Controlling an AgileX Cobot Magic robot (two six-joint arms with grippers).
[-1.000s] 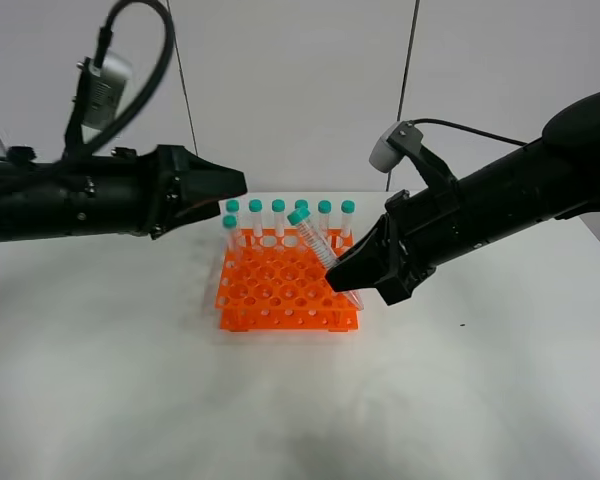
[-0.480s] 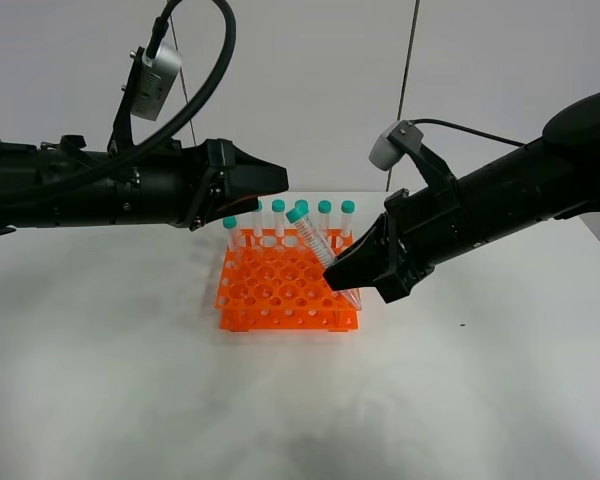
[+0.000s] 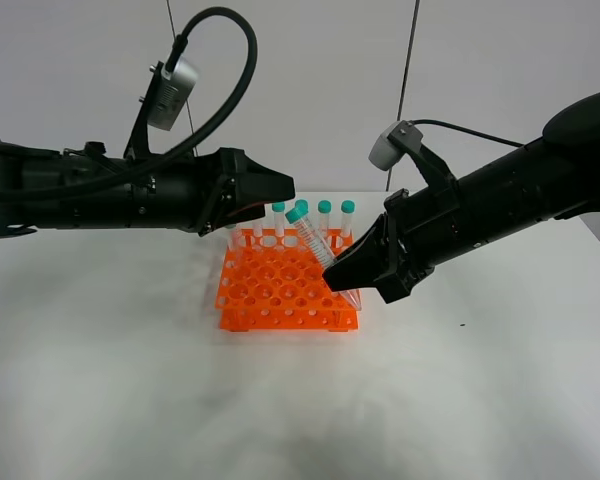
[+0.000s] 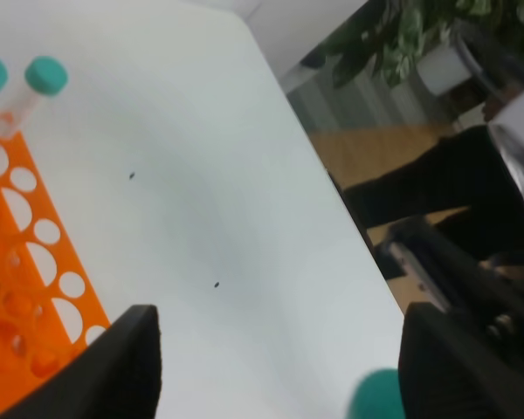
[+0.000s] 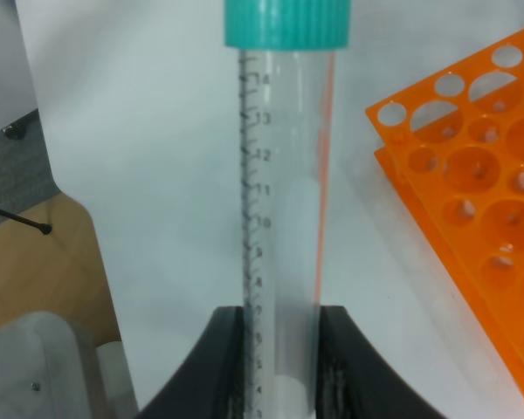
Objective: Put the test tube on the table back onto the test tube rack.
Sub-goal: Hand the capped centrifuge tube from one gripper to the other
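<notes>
My right gripper (image 3: 346, 281) is shut on the test tube (image 3: 320, 250), a clear tube with a teal cap (image 3: 298, 214). The tube slants over the right side of the orange test tube rack (image 3: 270, 295), cap up and to the left, tip near the rack's right edge. In the right wrist view the tube (image 5: 284, 201) sits between the two black fingers (image 5: 231, 367), with the rack (image 5: 472, 192) beside it. My left gripper (image 3: 285, 186) is open and empty, hovering over the rack's back row. The left wrist view shows its fingers (image 4: 127, 367) wide apart above the white table (image 4: 210, 175).
Several other teal-capped tubes (image 3: 324, 215) stand upright in the rack's back row; the left arm hides some of them. White table (image 3: 130, 380) spreads around the rack. A grey wall stands behind the table's back edge.
My left arm has moved right, so its gripper is over the rack's back left tubes and hides them. The right arm and the tube have not moved.
</notes>
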